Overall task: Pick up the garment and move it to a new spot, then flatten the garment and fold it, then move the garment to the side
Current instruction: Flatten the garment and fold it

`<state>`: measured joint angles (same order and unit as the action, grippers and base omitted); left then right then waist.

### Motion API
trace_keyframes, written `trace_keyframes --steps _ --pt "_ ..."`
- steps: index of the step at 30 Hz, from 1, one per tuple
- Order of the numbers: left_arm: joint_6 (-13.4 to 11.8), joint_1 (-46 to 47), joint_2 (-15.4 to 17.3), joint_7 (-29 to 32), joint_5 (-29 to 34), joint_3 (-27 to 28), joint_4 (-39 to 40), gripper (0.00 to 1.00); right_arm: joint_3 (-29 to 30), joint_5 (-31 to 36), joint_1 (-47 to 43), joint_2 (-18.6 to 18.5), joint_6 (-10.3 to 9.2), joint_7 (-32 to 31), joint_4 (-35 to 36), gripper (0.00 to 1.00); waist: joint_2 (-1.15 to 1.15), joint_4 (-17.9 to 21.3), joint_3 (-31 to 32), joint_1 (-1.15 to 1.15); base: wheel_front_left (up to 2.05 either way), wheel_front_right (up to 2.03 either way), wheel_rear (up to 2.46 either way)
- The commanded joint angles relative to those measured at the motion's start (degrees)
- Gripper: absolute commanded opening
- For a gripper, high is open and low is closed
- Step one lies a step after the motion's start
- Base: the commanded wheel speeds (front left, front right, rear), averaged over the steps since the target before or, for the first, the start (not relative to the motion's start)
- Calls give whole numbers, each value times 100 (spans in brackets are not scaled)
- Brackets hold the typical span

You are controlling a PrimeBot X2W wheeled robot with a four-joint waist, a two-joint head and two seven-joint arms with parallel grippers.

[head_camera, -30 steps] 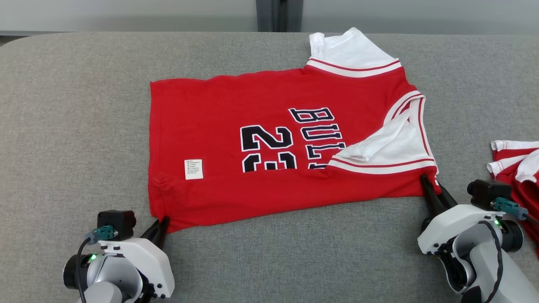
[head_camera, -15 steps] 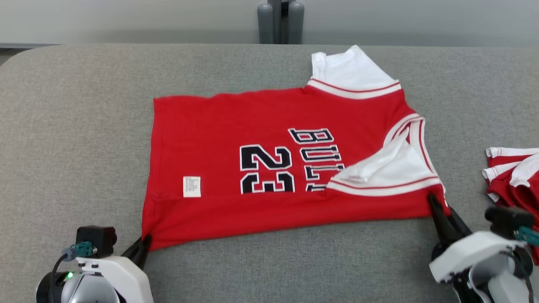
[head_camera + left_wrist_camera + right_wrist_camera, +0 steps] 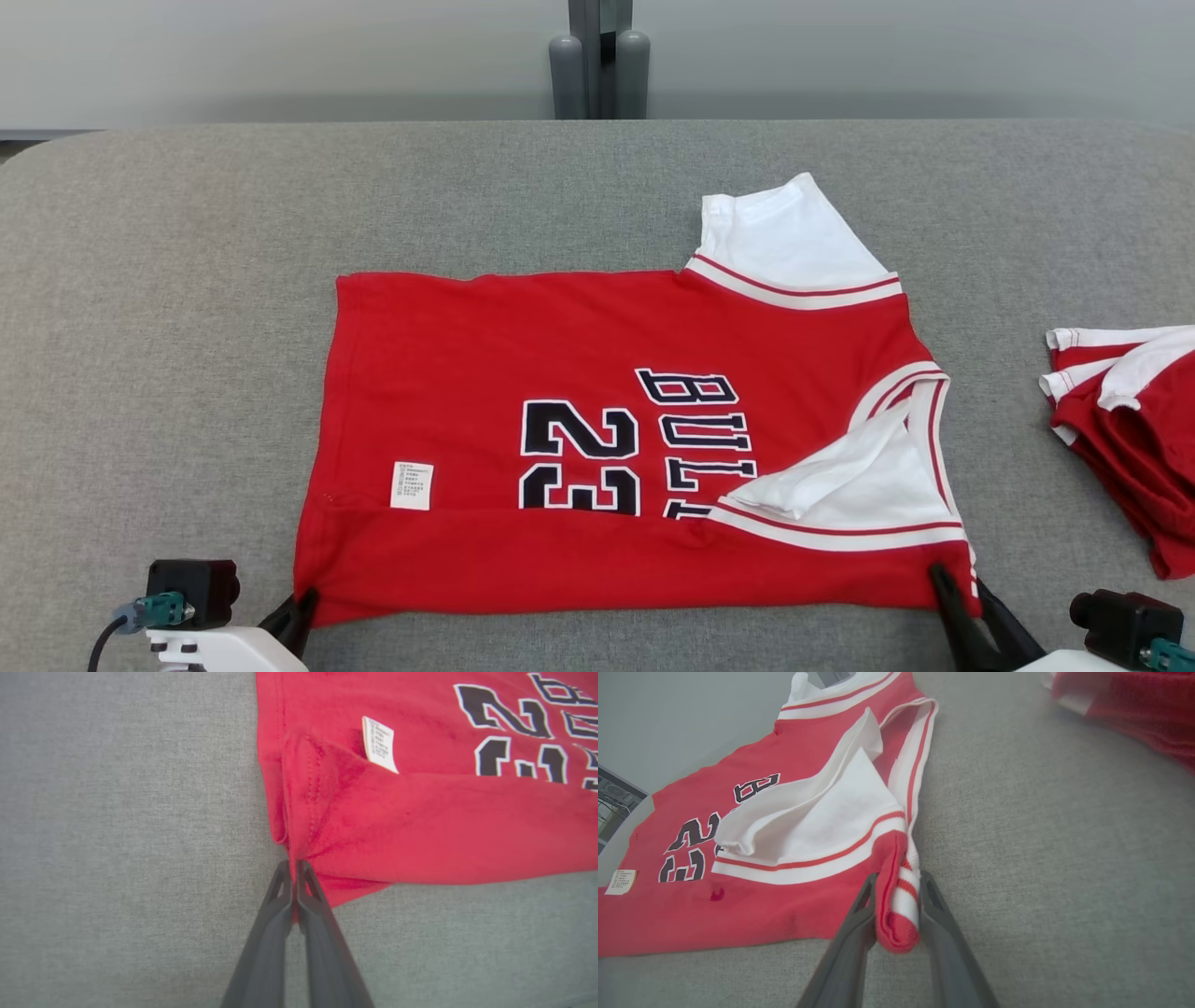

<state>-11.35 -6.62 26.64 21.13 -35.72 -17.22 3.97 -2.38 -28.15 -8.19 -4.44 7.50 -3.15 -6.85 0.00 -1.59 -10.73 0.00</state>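
Your left tool [image 3: 305,599], at the table's [image 3: 168,280] near-left, is pinched fully closed on the garment's [image 3: 523,355] hem corner. The garment lies spread mid-table. Your right tool [image 3: 952,586], near-right, clamps the bunched shoulder corner.

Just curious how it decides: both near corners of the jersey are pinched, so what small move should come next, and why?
Probably let go. The red jersey lies spread flat on the grey table, its near edge already folded over the 23, while the left fingers and right fingers pinch its near corners.
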Motion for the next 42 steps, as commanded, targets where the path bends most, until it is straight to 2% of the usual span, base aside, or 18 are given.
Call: trace_keyframes --steps 1,2,5,8,11,19,21,27,32,42 --pt "-54 -23 28 17 15 34 0 84 34 31 -38 -4 -1 -25 42 100 0 3 -6 0 0 0 0" --pt "-51 -40 0 13 -15 29 10 100 84 48 -33 0 -1 -64 88 100 0 1 -8 0 0 0 0" --pt "-184 2 -115 -236 -29 171 32 100 380 254 -25 38 -1 69 270 100 0 1 -28 0 0 0 0" --pt "-339 133 -272 -752 11 442 141 100 812 552 141 90 -1 410 541 100 0 33 -48 0 0 0 0" --pt "-440 371 -377 -1203 153 604 289 100 978 875 334 132 0 607 833 100 0 39 -58 0 0 0 0" --pt "-481 1104 -595 -1865 644 422 382 100 679 1558 834 139 0 584 1338 100 0 24 -11 0 0 0 0" --pt "-560 1211 -594 -1996 845 360 306 100 588 1719 866 133 0 569 1398 100 0 12 10 0 0 0 0" --pt "-698 1168 -653 -2202 1180 144 162 100 564 1626 653 137 -1 527 1412 100 0 4 136 0 0 0 0" --pt "-820 902 -643 -2250 1229 119 116 100 548 1544 405 139 0 535 1418 100 0 21 271 0 0 0 0" --pt "-851 816 -585 -2184 1194 110 64 100 567 1432 297 141 0 473 1463 100 0 11 374 0 0 0 0"
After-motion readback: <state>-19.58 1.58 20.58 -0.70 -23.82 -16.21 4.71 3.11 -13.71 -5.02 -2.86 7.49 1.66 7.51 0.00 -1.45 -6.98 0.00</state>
